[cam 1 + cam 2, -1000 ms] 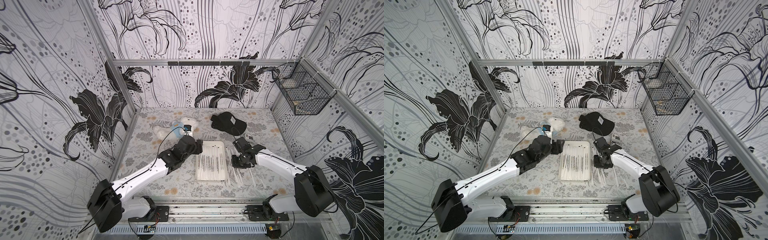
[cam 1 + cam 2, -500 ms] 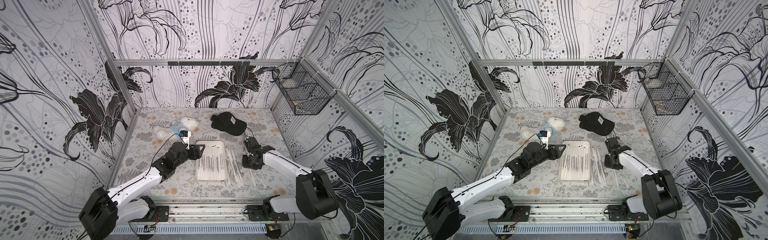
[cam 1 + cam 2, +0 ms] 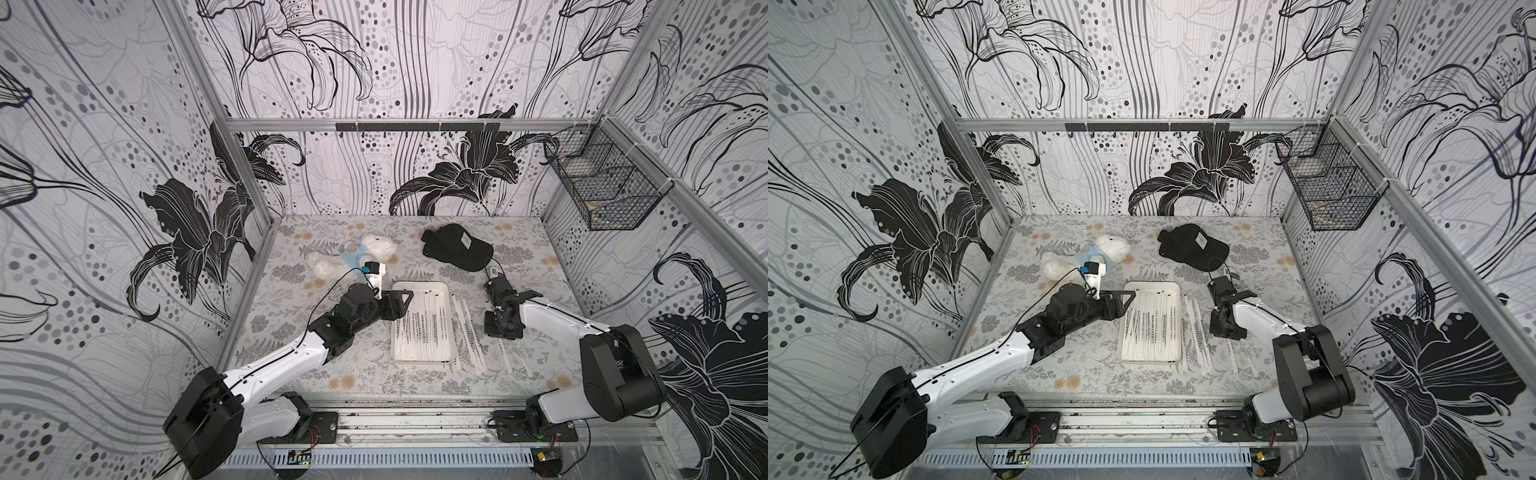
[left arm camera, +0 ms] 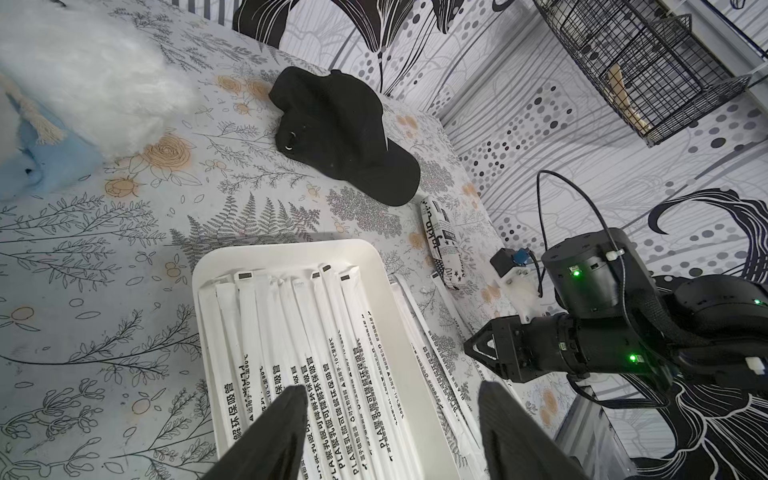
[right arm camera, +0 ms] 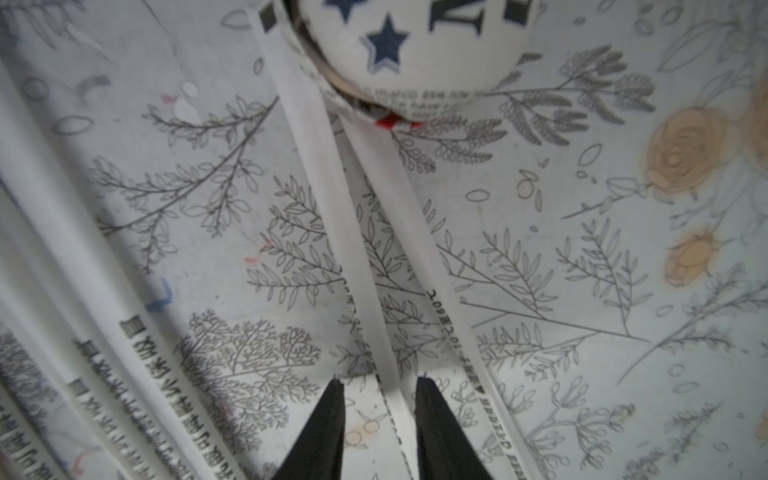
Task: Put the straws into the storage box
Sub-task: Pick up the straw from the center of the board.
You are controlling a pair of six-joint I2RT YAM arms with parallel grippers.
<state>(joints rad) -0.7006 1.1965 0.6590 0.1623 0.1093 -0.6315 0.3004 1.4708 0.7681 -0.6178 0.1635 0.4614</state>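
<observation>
- Straws (image 3: pixel 422 328) lay side by side, lengthwise, in the storage box (image 3: pixel 420 283), with their black print facing up; they covered most of its floor.
- In both top views the storage box (image 3: pixel 1152 284) sat flat on the flowered counter (image 3: pixel 291 291), just below the middle of the frame.
- More straws (image 3: pixel 467 328) lay loose on the counter just right of the box, some fanned out toward the lower right.
- The left pincer (image 4: pixel 390 386) hung over the box's left edge. Its fingers (image 4: pixel 286 415) stood wide apart with nothing between them.
- The right pincer (image 5: pixel 381 379) pointed down at the loose straws, right of the box. Its fingers (image 5: pixel 332 415) were partly apart with their tips at the counter.
- One straw (image 5: pixel 316 166) ran between those fingers, close against one of them, while a gap showed beside the other. It lay flat on the counter and was not clamped.
- A short printed packet (image 4: pixel 440 245) lay beyond the loose straws. The far ends of two straws reached it, but whether they went under it or only touched it could not be told.
- A black cap (image 3: pixel 457 247) lay above and to the right of the box, and a white plush toy (image 3: pixel 353 255) lay above and to its left.
- A wire basket (image 3: pixel 602 183) hung on the wall at the upper right of the frame.
</observation>
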